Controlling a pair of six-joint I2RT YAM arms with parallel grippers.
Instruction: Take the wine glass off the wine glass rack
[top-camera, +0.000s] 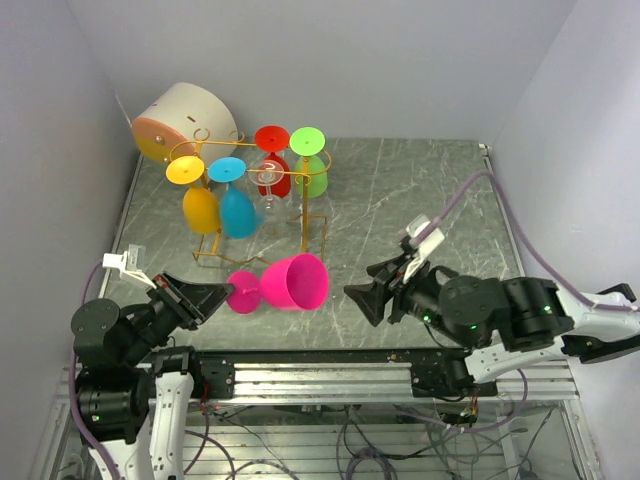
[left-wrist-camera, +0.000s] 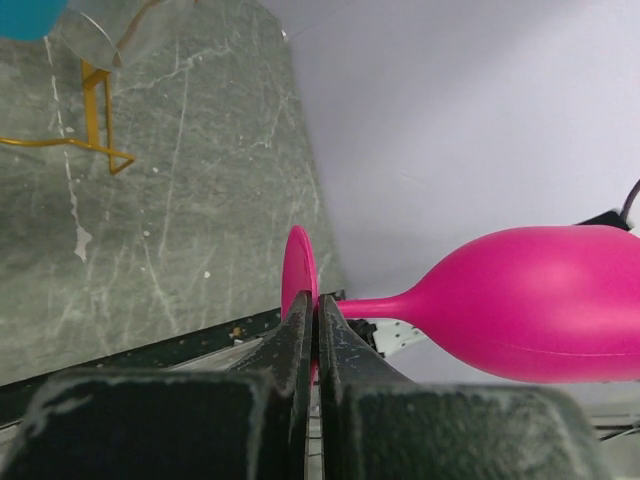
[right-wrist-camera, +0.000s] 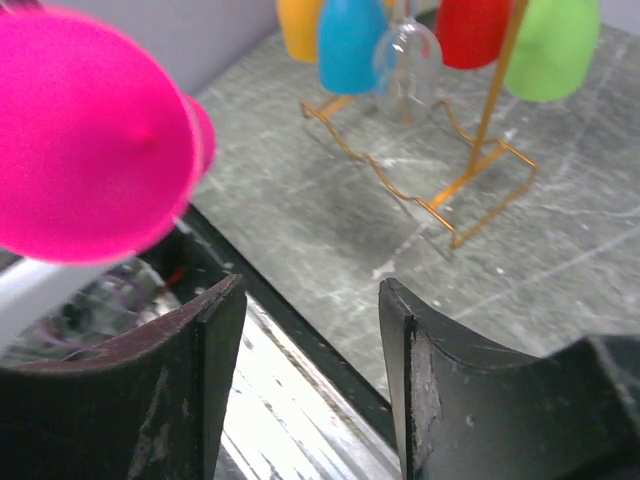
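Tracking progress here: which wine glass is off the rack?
The pink wine glass: tipped sideways, base pinched in the left claw. The other five hang upside down on the gold rack.

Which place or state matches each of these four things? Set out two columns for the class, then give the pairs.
Column one
1. pink wine glass
2. clear wine glass
3. right gripper
4. white-and-orange drum

Column two
A. open, holding nothing
B. hanging upside down on the wine glass rack
C. clamped by its foot in the left gripper
D. in the far left corner, behind the rack

Pairs: 1-C, 2-B, 3-A, 4-D
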